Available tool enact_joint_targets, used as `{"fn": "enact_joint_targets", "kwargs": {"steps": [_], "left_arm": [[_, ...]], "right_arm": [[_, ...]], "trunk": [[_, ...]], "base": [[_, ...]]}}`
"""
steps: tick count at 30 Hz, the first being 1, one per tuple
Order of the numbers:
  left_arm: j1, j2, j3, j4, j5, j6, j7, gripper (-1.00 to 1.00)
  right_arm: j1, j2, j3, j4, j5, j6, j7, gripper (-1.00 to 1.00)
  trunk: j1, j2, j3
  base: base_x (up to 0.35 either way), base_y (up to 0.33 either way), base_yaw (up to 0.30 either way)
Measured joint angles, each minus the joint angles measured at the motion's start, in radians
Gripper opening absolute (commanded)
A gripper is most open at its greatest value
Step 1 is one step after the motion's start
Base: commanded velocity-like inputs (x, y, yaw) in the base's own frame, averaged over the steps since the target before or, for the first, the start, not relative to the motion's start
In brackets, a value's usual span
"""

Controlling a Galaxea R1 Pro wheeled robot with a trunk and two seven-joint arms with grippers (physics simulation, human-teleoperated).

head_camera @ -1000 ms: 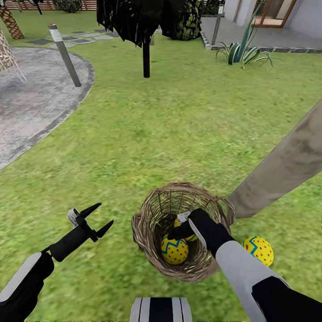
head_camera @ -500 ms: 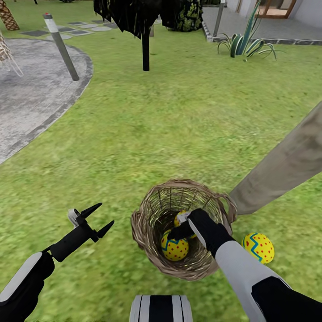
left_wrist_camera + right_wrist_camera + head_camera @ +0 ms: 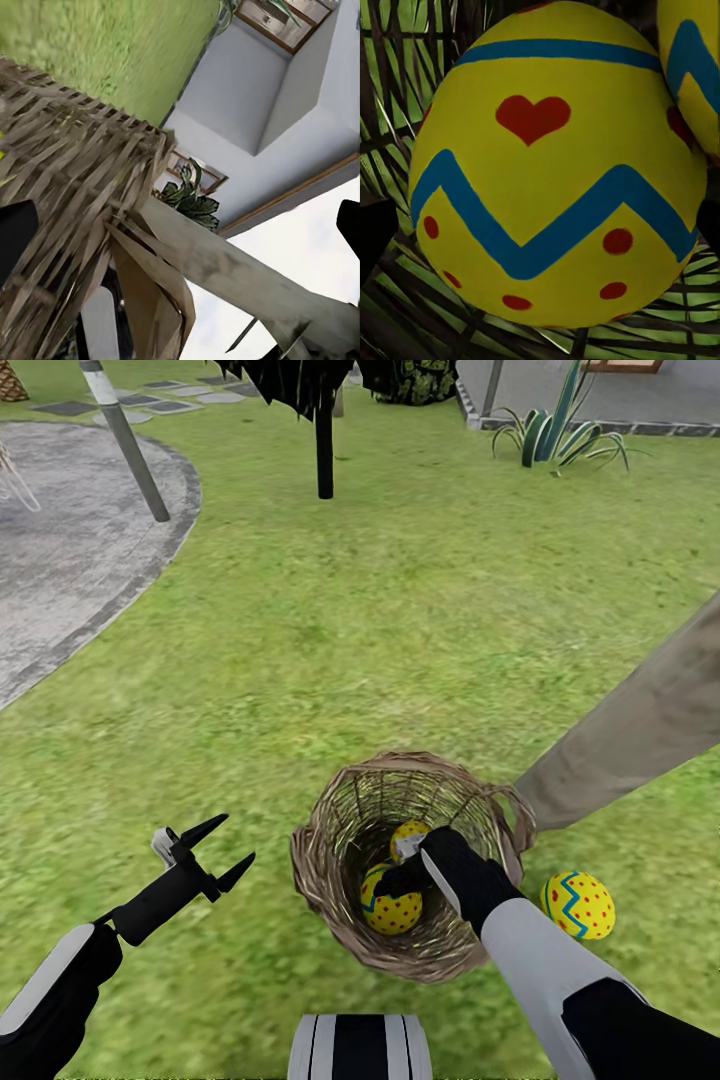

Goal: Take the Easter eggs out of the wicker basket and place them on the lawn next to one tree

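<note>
The wicker basket (image 3: 325, 860) stands on the lawn (image 3: 380, 620) at the foot of the tree's pale trunk (image 3: 640, 730). Two Easter eggs lie inside it, one near the front (image 3: 395, 912) and one behind (image 3: 412, 832). A third egg (image 3: 577, 905) rests on the grass beside the trunk. My right gripper (image 3: 395, 878) reaches down into the basket. In the right wrist view the front egg (image 3: 555, 165) sits between its open fingers, with the other egg (image 3: 694, 67) beside it. My left gripper (image 3: 232, 843) hovers open over the grass, left of the basket.
A grey round patio (image 3: 70, 550) with a bollard post (image 3: 125, 445) lies at the far left. A thin black-trunked tree (image 3: 324, 450) stands ahead, and a spiky plant (image 3: 560, 440) grows by the paving at the far right.
The head view has tilted down a little, so everything sits higher in the picture. My right gripper is slightly deeper in the basket, by the front egg. The left arm has not moved.
</note>
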Motion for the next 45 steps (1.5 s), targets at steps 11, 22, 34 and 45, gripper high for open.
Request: {"fn": "enact_joint_targets", "kwargs": {"steps": [11, 22, 34, 45], "left_arm": [[0.0, 0.0, 0.0, 0.0, 0.001, 0.0, 0.0, 1.0], [0.0, -0.001, 0.0, 0.001, 0.001, 0.0, 0.0, 1.0], [0.0, -0.001, 0.0, 0.002, 0.001, -0.001, 0.0, 1.0], [0.0, -0.021, -0.005, 0.003, 0.0, 0.001, 0.002, 1.0]], "right_arm": [[0.0, 0.0, -0.001, 0.0, -0.001, 0.0, 0.0, 1.0], [-0.001, 0.003, 0.001, -0.01, -0.005, 0.001, 0.002, 1.0], [0.004, 0.002, 0.0, -0.053, -0.009, 0.002, 0.004, -1.0], [0.004, 0.002, -0.001, -0.033, -0.009, 0.001, 0.002, -1.0]], "trunk": [[0.003, -0.001, -0.023], [0.004, -0.002, -0.035], [0.005, -0.003, -0.046], [0.004, -0.002, -0.039]], "base": [[0.0, 0.0, 0.0], [0.0, 0.0, 0.0], [0.0, 0.0, 0.0], [0.0, 0.0, 0.0]]}}
